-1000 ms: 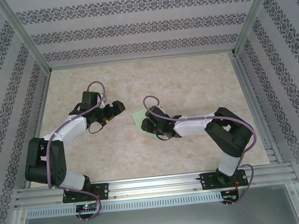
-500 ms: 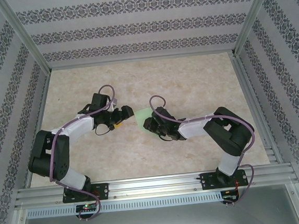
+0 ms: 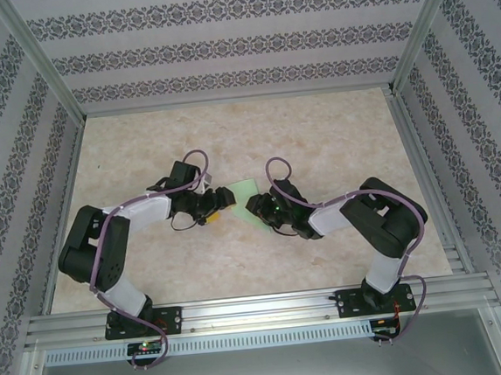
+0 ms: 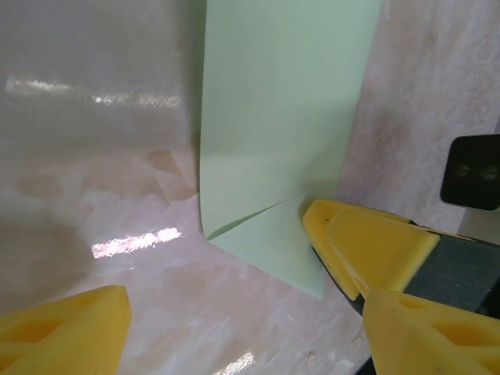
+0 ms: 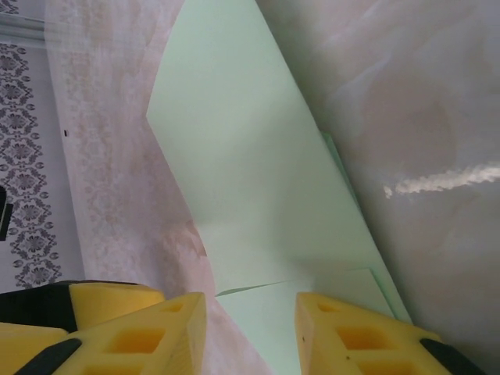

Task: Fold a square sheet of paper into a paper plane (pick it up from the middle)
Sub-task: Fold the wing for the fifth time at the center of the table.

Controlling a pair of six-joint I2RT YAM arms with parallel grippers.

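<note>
- Paper (image 4: 281, 117), pale green, lies on the table (image 4: 94, 195) straight ahead of the left gripper (image 4: 242, 305), with its near corner pointing back toward the gap between the jaws.
- We see a small flap turned over at that near end, with a slanted crease across it.
- We find the left gripper wide open and holding nothing. One of its yellow fingers (image 4: 62, 328) sits well off to the left of the paper.
- We find the right gripper (image 5: 250, 301) narrow but not closed. A clear gap shows between its fingers (image 5: 141, 328).
- The paper runs through that gap and widens out ahead of the right gripper, with a crease line just in front of the fingertips.
- We cannot tell whether those fingertips press on the paper or only straddle it.
- From above, we see the two grippers facing each other tip to tip and close together, with the paper between them.
</note>
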